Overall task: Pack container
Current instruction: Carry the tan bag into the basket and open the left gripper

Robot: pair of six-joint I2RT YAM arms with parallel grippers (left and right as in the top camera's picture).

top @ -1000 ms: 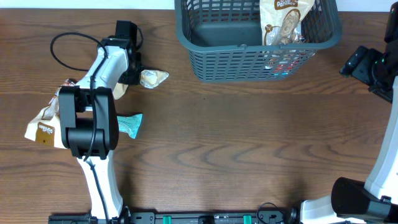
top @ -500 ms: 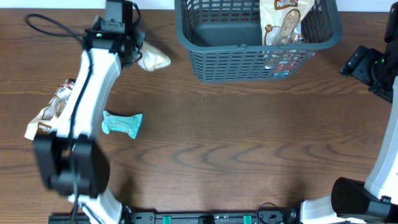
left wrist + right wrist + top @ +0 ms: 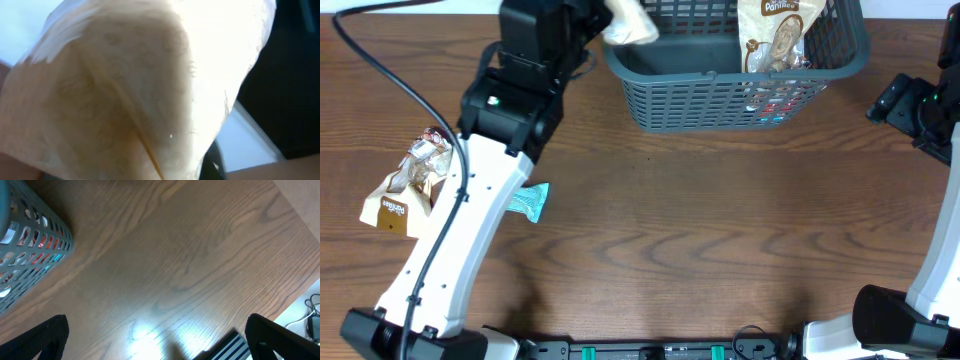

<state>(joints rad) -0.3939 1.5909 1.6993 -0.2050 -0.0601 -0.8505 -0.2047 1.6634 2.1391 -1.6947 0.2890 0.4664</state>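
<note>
The container (image 3: 720,98) is a dark grey-teal slotted basket at the back of the table; its wall also shows in the right wrist view (image 3: 30,245). A tall PaniBee snack packet (image 3: 775,35) leans inside it on the right. My left gripper (image 3: 603,18) is shut on a cream snack packet (image 3: 630,22), held in the air over the basket's left rim. That cream packet (image 3: 125,90) fills the left wrist view and hides the fingers. My right gripper (image 3: 157,340) stands open over bare wood to the right of the basket, nothing between its fingers.
A teal packet (image 3: 532,200) lies on the table partly under the left arm. A brown PaniBee packet (image 3: 392,200) and a small crinkled packet (image 3: 428,150) lie at the left. The table edge (image 3: 300,210) runs behind the right gripper.
The left arm has lifted the cream packet off the table and carried it back and to the right, up to the basket's left rim. The right arm has not moved.
</note>
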